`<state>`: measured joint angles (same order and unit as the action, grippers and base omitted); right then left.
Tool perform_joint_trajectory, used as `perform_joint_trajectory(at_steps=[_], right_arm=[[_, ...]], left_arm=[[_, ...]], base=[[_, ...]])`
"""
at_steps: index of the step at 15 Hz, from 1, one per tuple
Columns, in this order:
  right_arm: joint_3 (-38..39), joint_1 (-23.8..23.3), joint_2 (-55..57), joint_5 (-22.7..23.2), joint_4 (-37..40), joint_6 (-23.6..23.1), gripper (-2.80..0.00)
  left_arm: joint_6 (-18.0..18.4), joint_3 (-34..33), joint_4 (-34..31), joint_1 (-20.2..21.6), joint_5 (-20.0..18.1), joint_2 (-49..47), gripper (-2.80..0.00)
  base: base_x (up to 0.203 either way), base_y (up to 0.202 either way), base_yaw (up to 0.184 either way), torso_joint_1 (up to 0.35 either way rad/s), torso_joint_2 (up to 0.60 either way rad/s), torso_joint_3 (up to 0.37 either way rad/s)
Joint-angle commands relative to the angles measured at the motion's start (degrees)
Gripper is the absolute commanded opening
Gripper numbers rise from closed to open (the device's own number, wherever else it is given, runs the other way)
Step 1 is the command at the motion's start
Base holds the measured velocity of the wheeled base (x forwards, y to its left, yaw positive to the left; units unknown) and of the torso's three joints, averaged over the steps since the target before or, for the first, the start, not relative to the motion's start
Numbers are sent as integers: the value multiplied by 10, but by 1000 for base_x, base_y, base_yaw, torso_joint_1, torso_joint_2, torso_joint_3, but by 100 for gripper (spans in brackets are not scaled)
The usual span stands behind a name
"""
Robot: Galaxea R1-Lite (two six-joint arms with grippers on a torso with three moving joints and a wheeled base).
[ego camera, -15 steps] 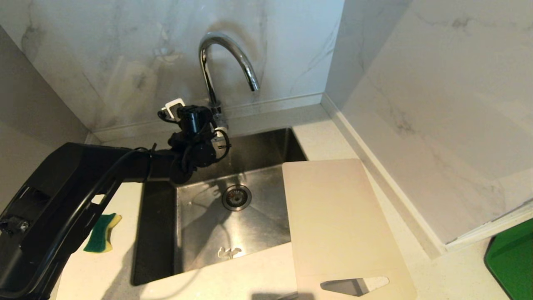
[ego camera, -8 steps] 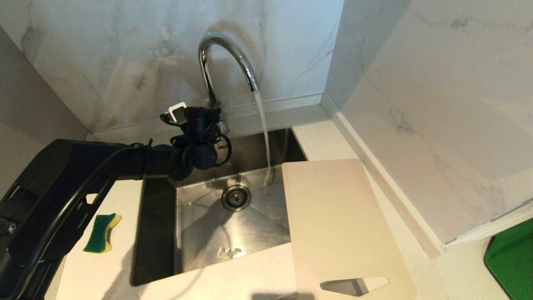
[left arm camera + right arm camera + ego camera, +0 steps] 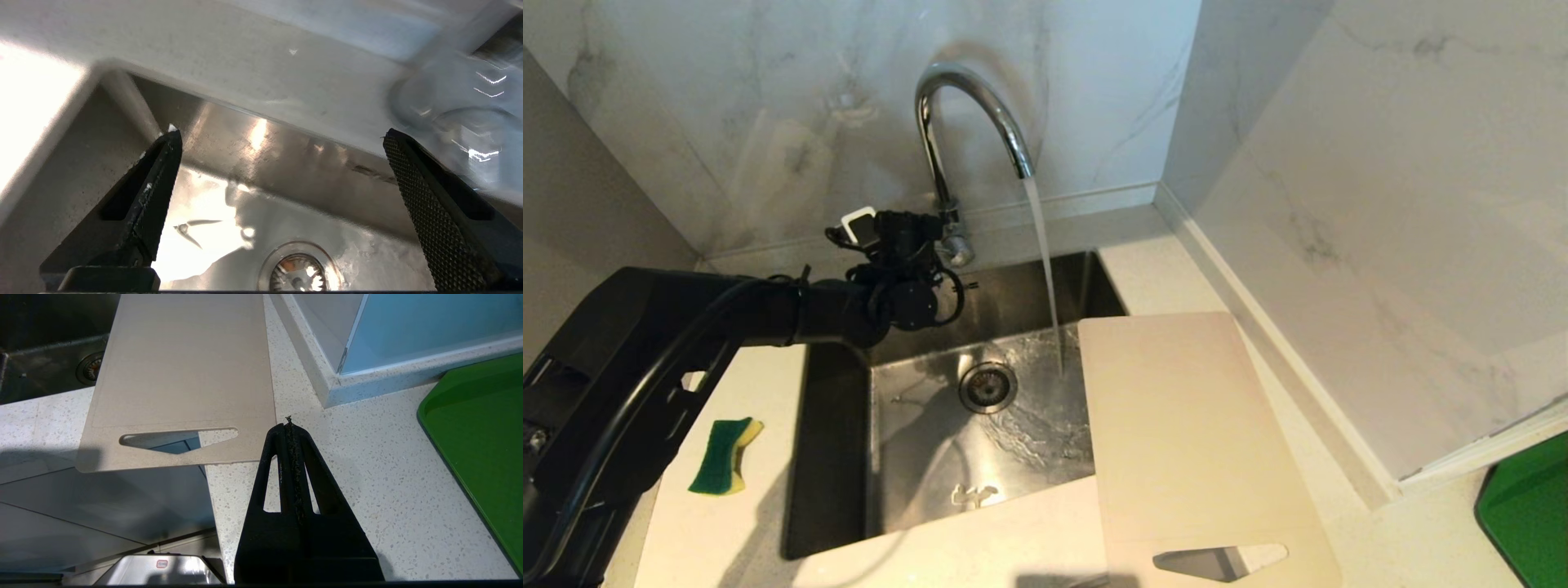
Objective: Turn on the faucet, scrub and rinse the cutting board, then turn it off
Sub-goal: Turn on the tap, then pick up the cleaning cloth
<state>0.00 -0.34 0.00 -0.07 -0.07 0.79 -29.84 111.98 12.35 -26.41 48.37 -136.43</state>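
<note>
Faucet [image 3: 968,106] behind sink [image 3: 833,457], running. Left gripper [image 3: 282,141] at faucet base, jaws wide, empty. Cutting board [image 3: 1176,433] bridges sink's right rim, just right of the stream. Sponge [image 3: 723,456] left of sink. Green tray [image 3: 1527,514] far right. Right gripper [image 3: 289,424] closed, empty, over the counter by the board's slot end.

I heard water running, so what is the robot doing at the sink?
The robot is at the start of washing up. Its left gripper, open, sits by the base of the faucet, and water is pouring from the spout into the sink. The cutting board lies on the counter, partly over the sink, not under the stream. A green and yellow sponge waits untouched on the left. The right gripper is shut, near the board's handle end.
</note>
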Motion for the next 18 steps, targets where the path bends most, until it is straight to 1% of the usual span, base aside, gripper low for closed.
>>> perform_joint_trajectory(at_steps=[1, 4, 7, 8, 10, 11, 12, 13, 15, 16, 18], right_arm=[[0, 0, 0, 0, 0, 0, -280], [0, 0, 0, 0, 0, 0, -280], [0, 0, 0, 0, 0, 0, -280], [0, 0, 0, 0, 0, 0, -280], [0, 0, 0, 0, 0, 0, -280], [0, 0, 0, 0, 0, 0, -280], [0, 0, 0, 0, 0, 0, -280], [0, 0, 0, 0, 0, 0, -280], [0, 0, 0, 0, 0, 0, -280], [0, 0, 0, 0, 0, 0, -280], [0, 0, 0, 0, 0, 0, -280]], left_arm=[[-2, 0, 13, -5, 0, 18, 0], [4, 0, 23, -6, -32, 63, 0], [4, -2, 10, -6, -35, 97, 0], [4, -9, -14, -6, -35, 114, 0], [1, -23, -95, -3, -40, 162, 0], [-3, -32, -129, 1, -52, 193, 0], [-3, -49, -149, 6, -70, 221, 0], [-1, -82, -167, 13, -98, 258, 0], [17, -154, -207, 30, -166, 332, 0], [33, -199, -228, 42, -187, 368, -280], [65, -273, -252, 73, -210, 422, -280]], base=[[0, 0, 0, 0, 0, 0], [0, 0, 0, 0, 0, 0], [0, 0, 0, 0, 0, 0], [0, 0, 0, 0, 0, 0], [0, 0, 0, 0, 0, 0], [0, 0, 0, 0, 0, 0], [0, 0, 0, 0, 0, 0], [0, 0, 0, 0, 0, 0], [0, 0, 0, 0, 0, 0], [0, 0, 0, 0, 0, 0], [0, 0, 0, 0, 0, 0]])
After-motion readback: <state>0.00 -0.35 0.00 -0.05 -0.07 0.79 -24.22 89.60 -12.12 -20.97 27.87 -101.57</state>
